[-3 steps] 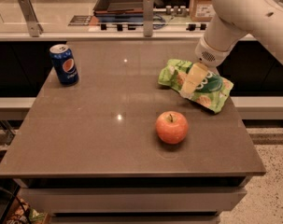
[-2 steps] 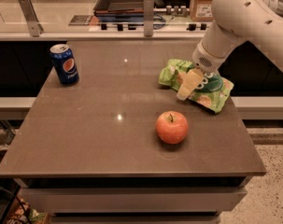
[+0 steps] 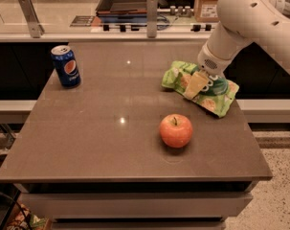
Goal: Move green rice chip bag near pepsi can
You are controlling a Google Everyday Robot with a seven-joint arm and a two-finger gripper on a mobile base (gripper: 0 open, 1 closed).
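Note:
The green rice chip bag (image 3: 216, 94) lies flat on the right side of the brown table (image 3: 101, 143), light green with a dark-green oval. My gripper (image 3: 195, 84) is down on the bag's middle, reached in from the white arm (image 3: 240, 18) at the upper right, and it covers part of the bag. The pepsi can (image 3: 66, 66) stands upright at the table's far left, well apart from the bag.
A red apple (image 3: 175, 130) sits on the table in front of the bag, near the middle right. Behind the table runs a counter with a dark tray (image 3: 128, 0) and metal posts (image 3: 151, 14). The table's right edge is close to the bag.
My gripper has shifted slightly left and down onto the bag. The bag, apple and can have stayed where they were.

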